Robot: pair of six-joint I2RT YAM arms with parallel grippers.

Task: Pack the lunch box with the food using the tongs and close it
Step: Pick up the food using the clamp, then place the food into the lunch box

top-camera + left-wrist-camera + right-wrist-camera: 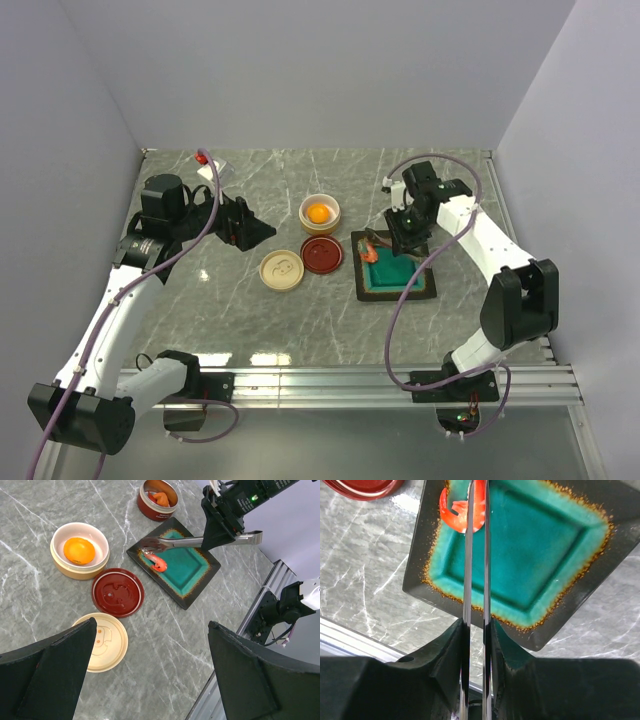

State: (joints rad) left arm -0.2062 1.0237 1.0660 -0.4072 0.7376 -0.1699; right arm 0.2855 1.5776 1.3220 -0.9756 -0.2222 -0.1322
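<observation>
Left wrist, orange disc (pixel 79 550) in cream bowl (pixel 59 566), shrimp (pixel 158 563) on tray (pixel 194 579), right end effector (pixel 216 536) gripping tongs (pixel 180 542) (left end effector (pixel 152 625) wide)

A grey marble-patterned table (pixel 300 320), veined with thin white lines, is filling the middle of the scene. Plain pale lavender-grey walls are closing it in on three sides. The back wall (pixel 320 70) is rising from the table's far edge, the left wall (pixel 50 150) is slanting along the table's left edge, and the right wall (pixel 590 130) is standing along its right edge. A ribbed aluminium rail (pixel 350 385) is running across the table's near edge. Soft, even light is falling from above, and pale glare patches (pixel 265 357) are shining on the polished top close to that rail. No window is showing.
</observation>
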